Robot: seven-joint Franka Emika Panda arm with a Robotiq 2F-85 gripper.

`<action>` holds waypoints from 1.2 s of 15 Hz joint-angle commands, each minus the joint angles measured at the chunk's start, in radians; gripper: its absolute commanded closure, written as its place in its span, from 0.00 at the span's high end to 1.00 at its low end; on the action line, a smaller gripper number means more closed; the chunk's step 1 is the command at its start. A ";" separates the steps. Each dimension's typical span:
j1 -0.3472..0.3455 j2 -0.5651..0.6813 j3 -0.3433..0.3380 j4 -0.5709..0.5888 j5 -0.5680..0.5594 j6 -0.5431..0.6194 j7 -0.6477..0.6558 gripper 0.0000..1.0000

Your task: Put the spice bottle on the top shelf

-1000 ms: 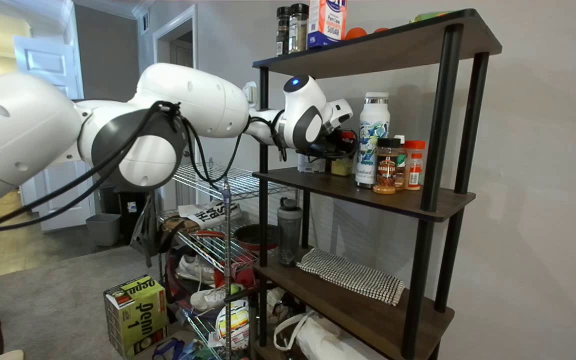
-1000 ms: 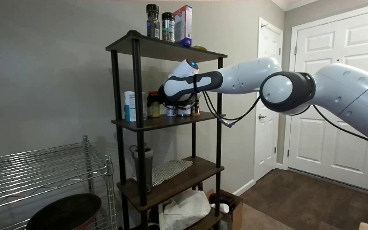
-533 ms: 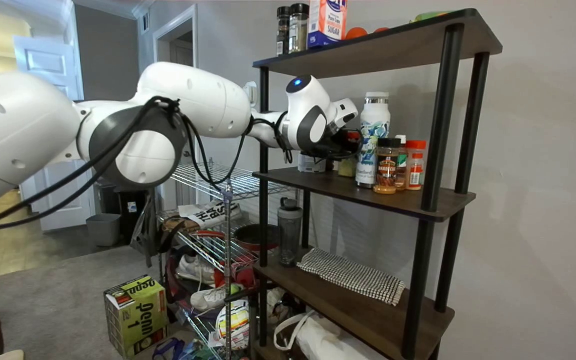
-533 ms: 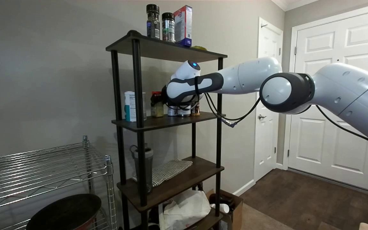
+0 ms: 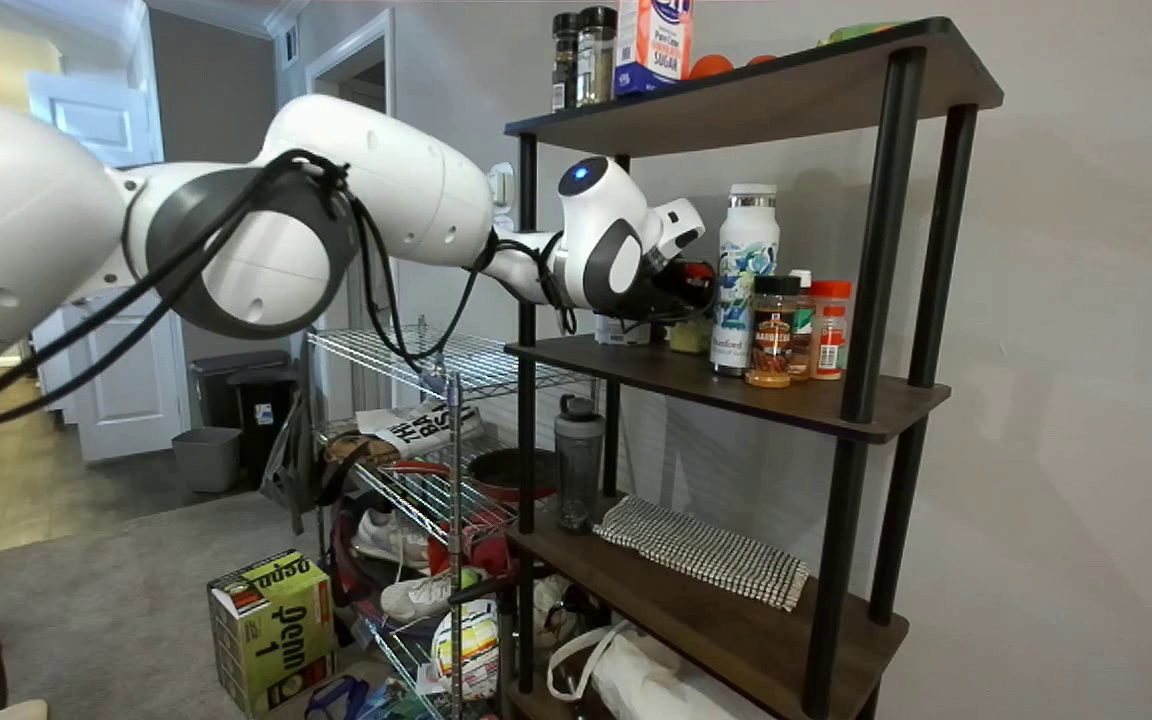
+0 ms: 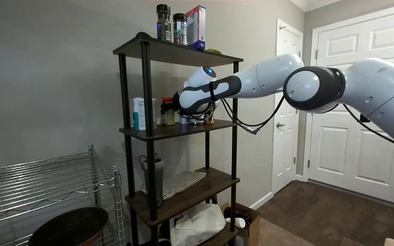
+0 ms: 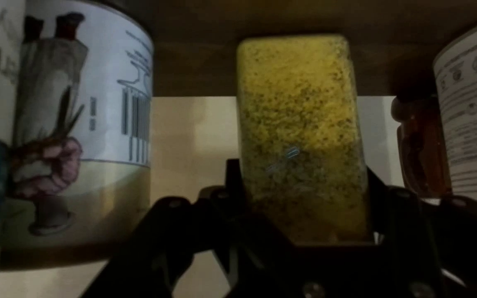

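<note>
The spice bottle, with yellowish speckled contents and a red cap, shows in both exterior views (image 5: 691, 337) (image 6: 168, 119) on or just over the middle board (image 5: 636, 362). My gripper (image 5: 678, 292) reaches in between the boards and covers the bottle's upper part. In the wrist view, which stands upside down, the bottle (image 7: 298, 95) is upright between the fingers of the gripper (image 7: 304, 180), which press on both its sides. I cannot tell whether its base touches the board. The top shelf (image 5: 786, 112) is above my hand, also seen in an exterior view (image 6: 180, 54).
A tall white bottle (image 5: 744, 290) and small red-capped bottles (image 5: 829, 335) stand beside the spice bottle. White canisters (image 6: 144, 114) stand on its other side. The top shelf bears dark-capped jars (image 5: 596, 55) and a sugar box (image 5: 651, 50). Black posts (image 6: 148, 85) frame the boards.
The spice bottle has shifted slightly along the middle board with my gripper, toward the white bottle, then a little back. The arm's elbow has risen.
</note>
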 commanded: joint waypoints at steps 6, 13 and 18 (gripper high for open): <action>0.004 -0.276 -0.067 -0.440 0.107 0.220 -0.015 0.39; -0.100 -0.427 0.078 -0.699 0.085 0.339 -0.033 0.39; -0.194 -0.504 0.180 -0.829 0.083 0.382 -0.026 0.39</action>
